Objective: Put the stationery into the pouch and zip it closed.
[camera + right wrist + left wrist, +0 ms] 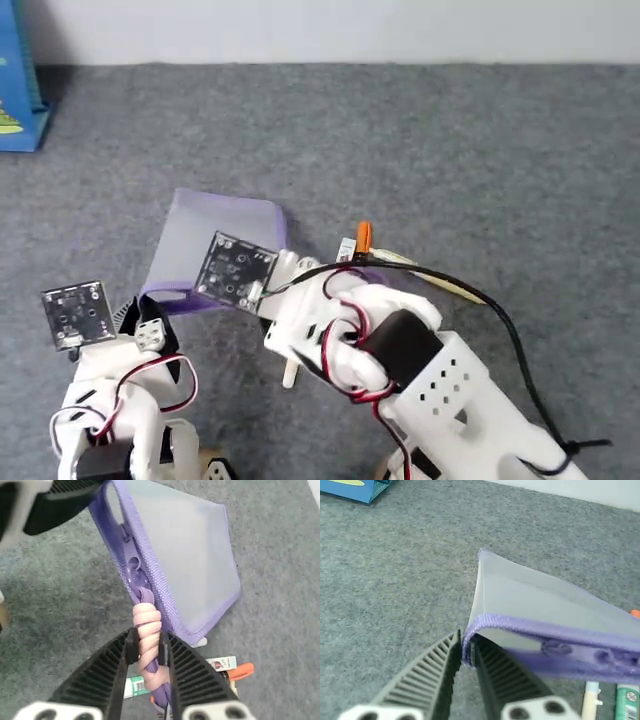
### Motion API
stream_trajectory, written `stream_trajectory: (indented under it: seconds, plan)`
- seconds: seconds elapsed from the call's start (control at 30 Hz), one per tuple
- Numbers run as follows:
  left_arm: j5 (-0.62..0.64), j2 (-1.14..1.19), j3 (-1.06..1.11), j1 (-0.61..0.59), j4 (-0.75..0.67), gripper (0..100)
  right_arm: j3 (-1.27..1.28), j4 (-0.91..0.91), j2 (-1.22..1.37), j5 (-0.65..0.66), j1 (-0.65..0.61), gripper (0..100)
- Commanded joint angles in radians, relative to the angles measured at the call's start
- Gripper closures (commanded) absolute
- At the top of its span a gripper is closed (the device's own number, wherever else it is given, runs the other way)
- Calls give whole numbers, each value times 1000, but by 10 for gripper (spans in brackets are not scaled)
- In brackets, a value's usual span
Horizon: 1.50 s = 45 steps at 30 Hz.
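Pinching left gripper (465, 652): we see its jaws pressed together on the purple corner seam of the pouch (535, 600), which stretches away ahead of the fingertips.
Right gripper (148, 635): its jaws are clamped on the pink zip pull (148, 622), with the pouch's zipper edge just beyond the tips.
Pouch: we find it between the two grippers, with its zip edge raised and its far end toward the grey carpet (480, 150).
Stationery: pens (220, 664) lie on the carpet beneath the right gripper, outside the pouch. We make out an orange cap and a green label.
In the way: from above, the right arm (430, 380) covers the pouch's mouth and most of the pens.
Blue box (15, 100): well apart from both grippers, at the carpet's edge.
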Motion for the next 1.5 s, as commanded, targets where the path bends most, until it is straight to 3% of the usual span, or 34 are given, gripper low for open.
stream_trajectory:
  seconds: [0.0,0.43,0.6,0.7,0.97,1.07,1.2,1.47]
  plan:
    - [-2,-11,-4,-14,-21,990,-8,1,-35,29,81,989]
    - [-6,-11,2,-118,-20,990,-17,145,-202,107,303,989]
    - [-18,-11,2,-101,-28,988,-15,174,-283,94,234,989]
    - [-84,-9,4,-28,-20,978,-20,165,-295,61,196,989]
    - [-94,-9,30,8,-26,827,-18,193,-294,23,188,987]
    - [-94,-9,27,11,-28,854,-17,220,-286,-41,188,970]
    - [-94,-9,27,11,-43,993,55,234,-295,-48,188,876]
    - [-92,-6,30,6,0,989,247,101,-286,-52,179,876]
